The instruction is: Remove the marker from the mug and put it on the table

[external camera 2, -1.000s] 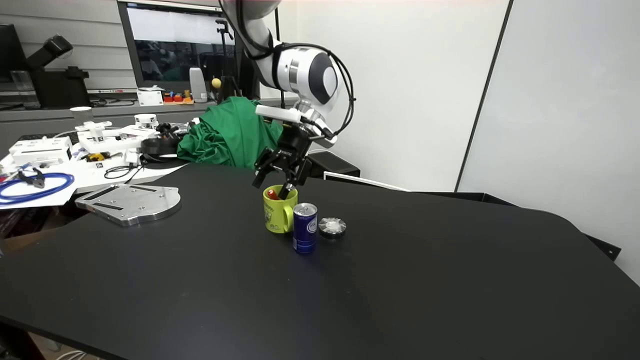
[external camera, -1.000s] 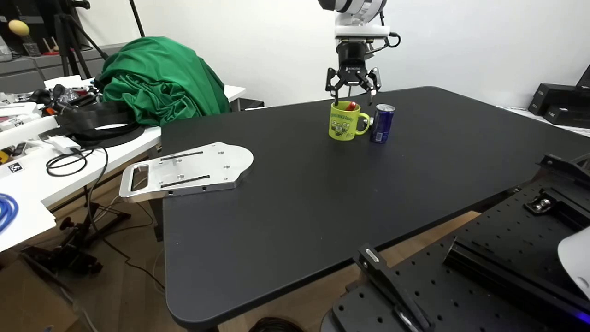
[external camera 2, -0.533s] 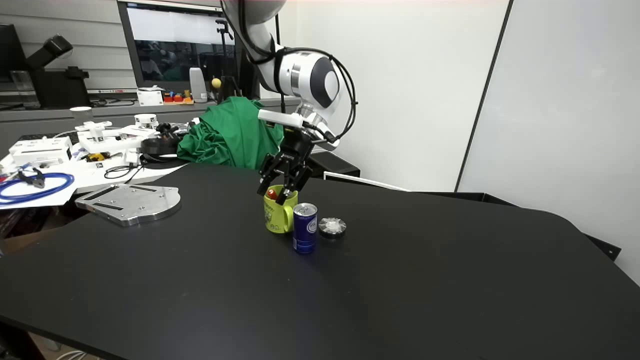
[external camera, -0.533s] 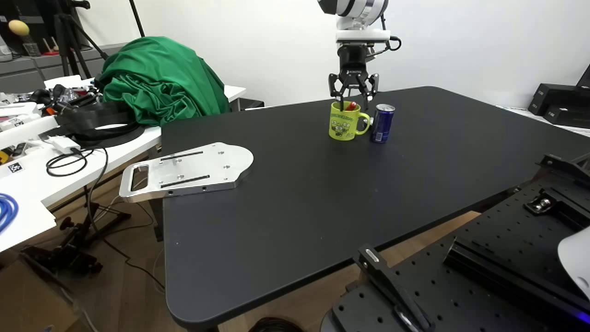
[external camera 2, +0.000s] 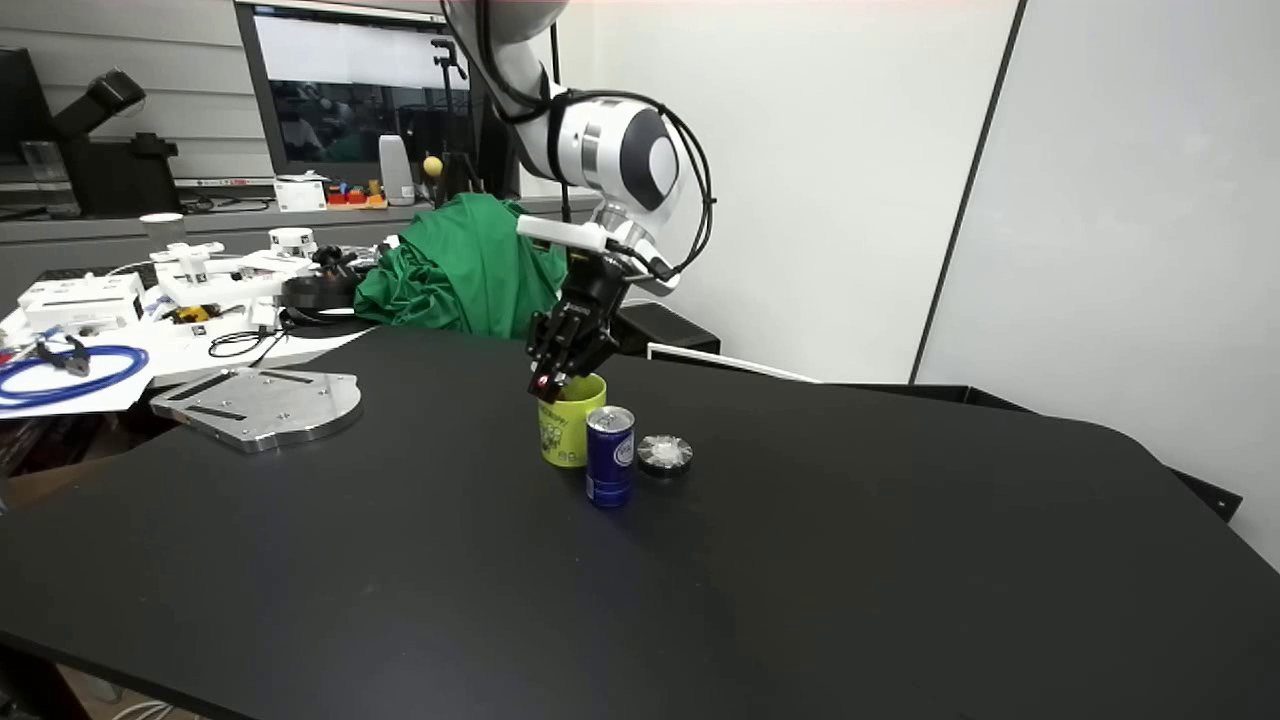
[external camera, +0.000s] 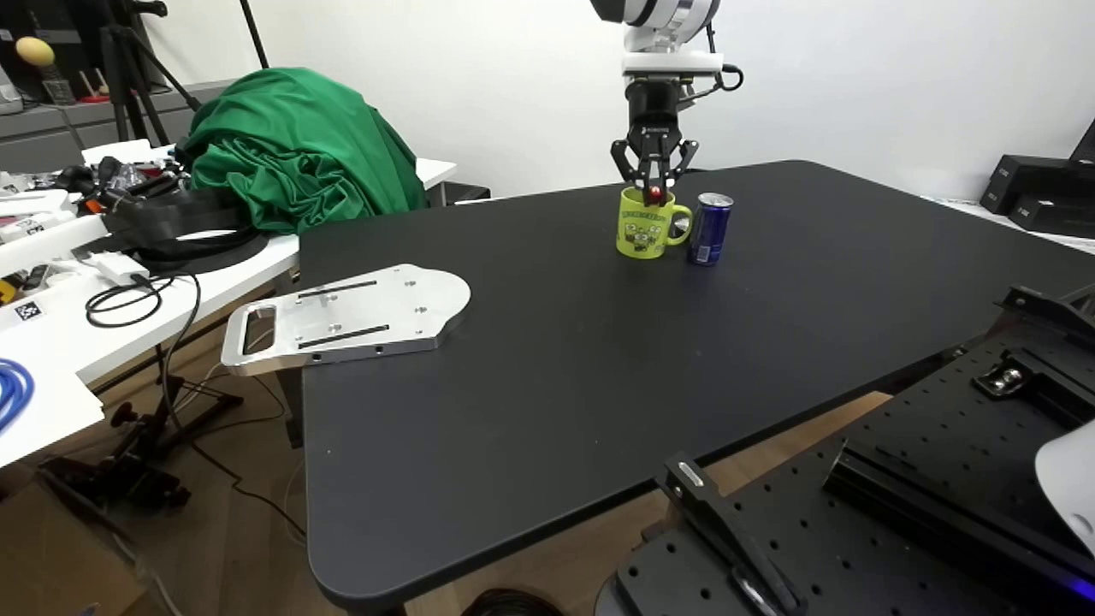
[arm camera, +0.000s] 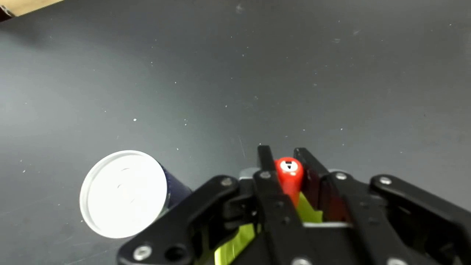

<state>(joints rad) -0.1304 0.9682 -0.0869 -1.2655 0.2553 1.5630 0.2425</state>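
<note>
Above the mug (external camera: 643, 231), the gripper (arm camera: 283, 156) pinches the red end of the marker (arm camera: 290, 176), its fingers just the marker's thickness apart. That end shows at the mug's rim; the rest is hidden, though it seems to reach down inside the mug. The mug stands on the desk (external camera: 530, 385), with a blue can (external camera: 709, 231) (upright, silver-topped) just beside its handle and a metal plate (external camera: 376, 308) well apart from it.

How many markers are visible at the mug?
1: the red-ended marker, gripped by the end effector at the rim of the mug. Others could be hidden inside.
</note>
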